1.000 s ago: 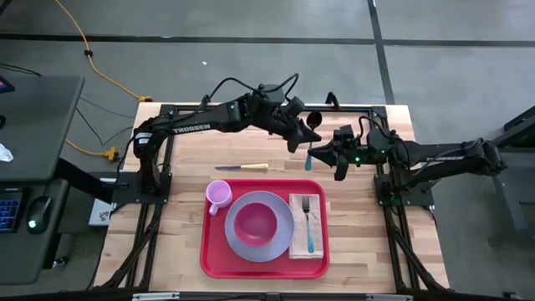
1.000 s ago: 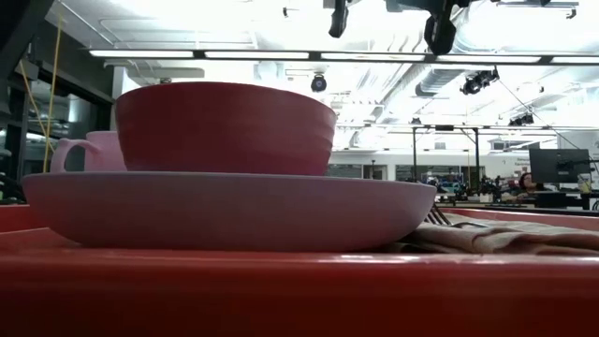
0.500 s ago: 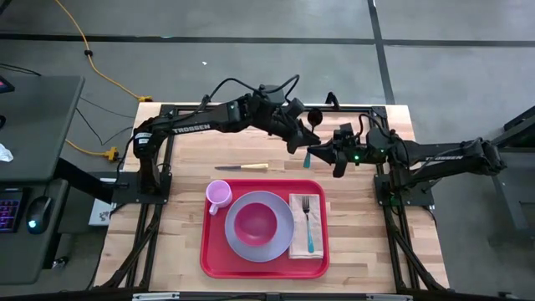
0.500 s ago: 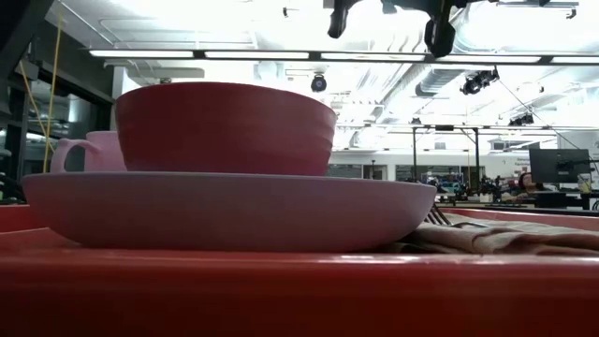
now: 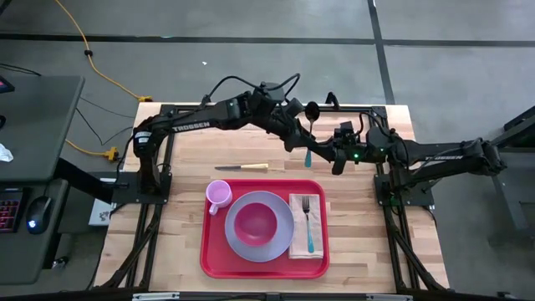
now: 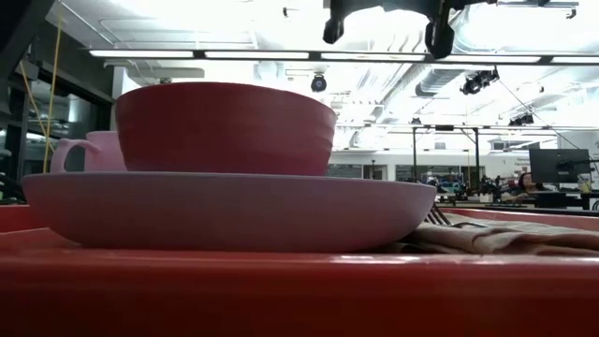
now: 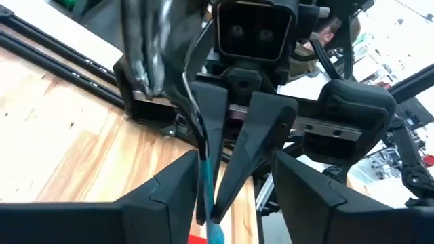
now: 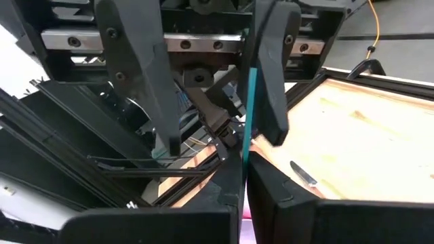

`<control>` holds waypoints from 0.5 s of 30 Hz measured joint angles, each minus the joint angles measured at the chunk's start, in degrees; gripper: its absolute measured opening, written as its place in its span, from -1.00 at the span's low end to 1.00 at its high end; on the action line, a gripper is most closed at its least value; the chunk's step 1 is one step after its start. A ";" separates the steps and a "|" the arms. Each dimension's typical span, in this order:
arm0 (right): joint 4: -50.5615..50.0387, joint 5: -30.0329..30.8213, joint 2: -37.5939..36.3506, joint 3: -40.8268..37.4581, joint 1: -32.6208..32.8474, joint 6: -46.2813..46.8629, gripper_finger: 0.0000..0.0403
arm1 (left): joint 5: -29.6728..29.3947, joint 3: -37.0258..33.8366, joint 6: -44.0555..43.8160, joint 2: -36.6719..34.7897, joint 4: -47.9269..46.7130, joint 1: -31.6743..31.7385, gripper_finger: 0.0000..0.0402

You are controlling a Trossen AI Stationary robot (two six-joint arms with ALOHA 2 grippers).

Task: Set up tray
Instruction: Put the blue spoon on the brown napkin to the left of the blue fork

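Observation:
A spoon (image 5: 310, 134) with a teal handle and a shiny bowl hangs above the far middle of the table, between my two grippers. My right gripper (image 5: 319, 151) comes in from the table's right and is shut on the spoon. My left gripper (image 5: 299, 136) faces it from the left. Its two fingers (image 8: 135, 74) stand open on either side of the spoon without touching it. The red tray (image 5: 211, 255) lies at the near middle. It carries a grey-purple plate (image 5: 284, 238) with a pink bowl (image 5: 255, 222), a pink cup (image 5: 218, 194), and a tan napkin (image 5: 301, 238) under a teal-handled fork (image 5: 308, 224). My right gripper pinches the spoon's teal handle (image 8: 249, 135) between its two shut fingers. The fingers reach in about level from the table's right and lie across the handle. The spoon is lifted clear of the table, its bowl (image 7: 146, 41) toward the far edge and its teal end (image 5: 308, 159) toward the tray.
A knife (image 5: 243, 167) with a pale handle lies on the bare wood just beyond the tray's far rim. Black arm frames (image 5: 159, 180) stand along the table's left and right sides. In the low view the plate and bowl (image 6: 225, 126) fill the foreground.
My left gripper has opened and let go of the spoon, while both arms have kept their place. The spoon stays held by my right gripper alone, clear of the table.

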 joint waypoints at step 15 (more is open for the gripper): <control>-1.20 1.14 -0.04 -0.02 0.04 1.05 -1.00 | 2.68 0.00 -0.26 0.00 -0.42 0.33 0.17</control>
